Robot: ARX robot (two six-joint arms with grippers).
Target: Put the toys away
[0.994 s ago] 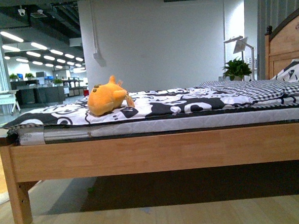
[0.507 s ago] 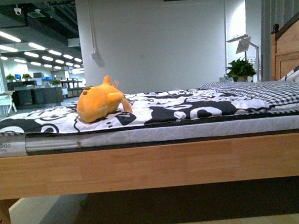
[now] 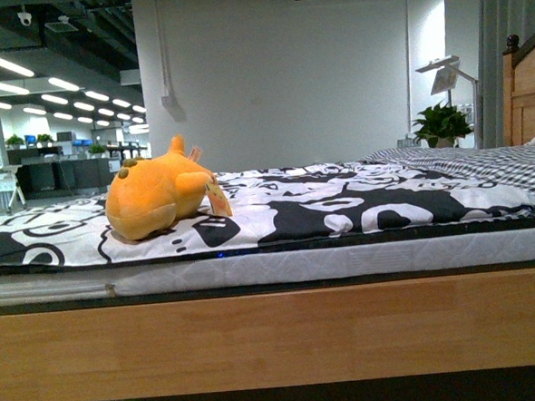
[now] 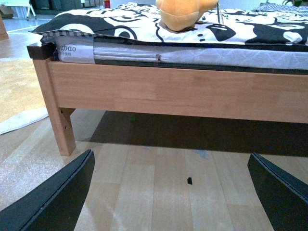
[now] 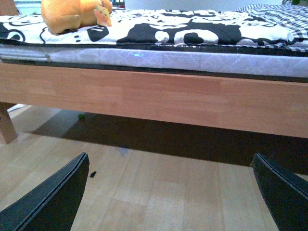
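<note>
The plush toy lies on the bedsheet, toward its left end and near the front edge. The sheet covers a mattress resting on the bed frame. Behind them, at far right, a potted plant stands beside a lamp (the headboard is further right still).

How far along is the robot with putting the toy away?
Nothing looks done yet: the orange plush toy lies untouched on the bed. Nothing is in hand: the left gripper and right gripper are open and empty, low before the bed's wooden rail. Left: reach the toy, grasp it, carry it off. No toy box shows.
</note>
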